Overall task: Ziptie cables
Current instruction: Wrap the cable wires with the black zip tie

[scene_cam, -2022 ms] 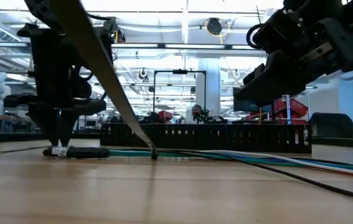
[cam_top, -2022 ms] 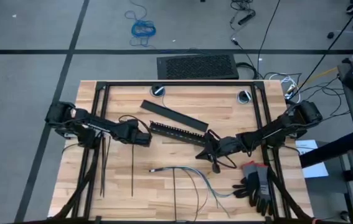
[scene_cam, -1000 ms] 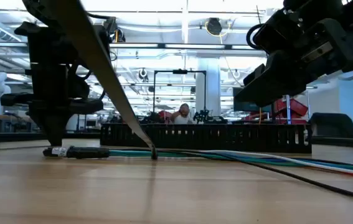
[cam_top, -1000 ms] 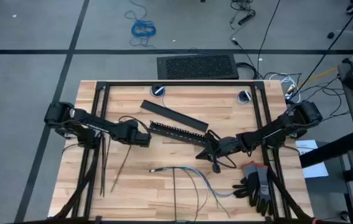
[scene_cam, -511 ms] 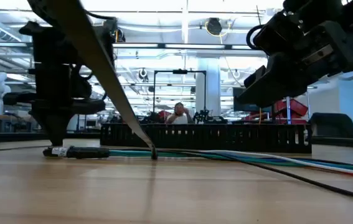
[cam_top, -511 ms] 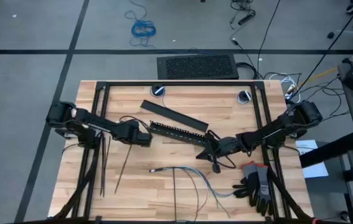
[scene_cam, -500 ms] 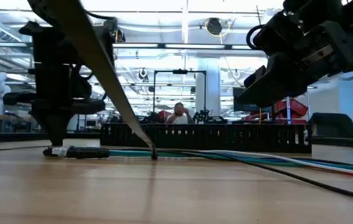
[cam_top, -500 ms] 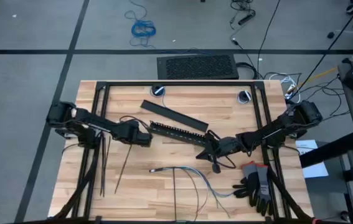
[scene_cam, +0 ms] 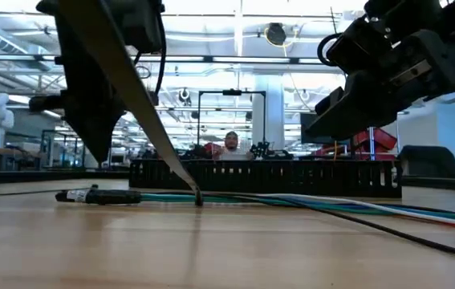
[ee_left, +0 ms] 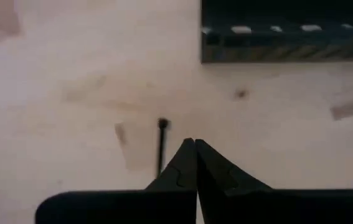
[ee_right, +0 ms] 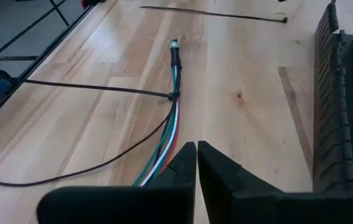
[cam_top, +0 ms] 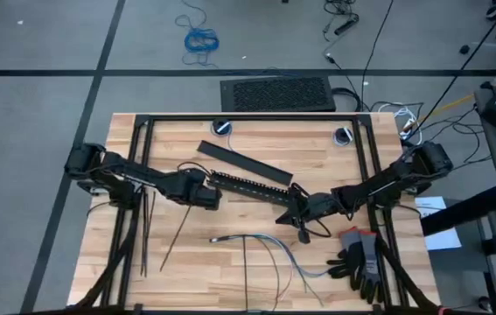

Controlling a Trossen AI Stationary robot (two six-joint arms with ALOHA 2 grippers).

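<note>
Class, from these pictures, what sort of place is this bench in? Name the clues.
Probably a robotics lab or industrial workshop: a pale wooden workbench inside a black metal frame, loose cords on a grey concrete floor, and a large hall with ceiling strip lights behind.

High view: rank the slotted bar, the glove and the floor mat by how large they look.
1. Floor mat, the widest dark shape, on the floor beyond the table.
2. Slotted bar, long but narrow, near the left pincer.
3. Glove, compact.
The mat lies lower than the table, so its real lead may be greater.
</note>
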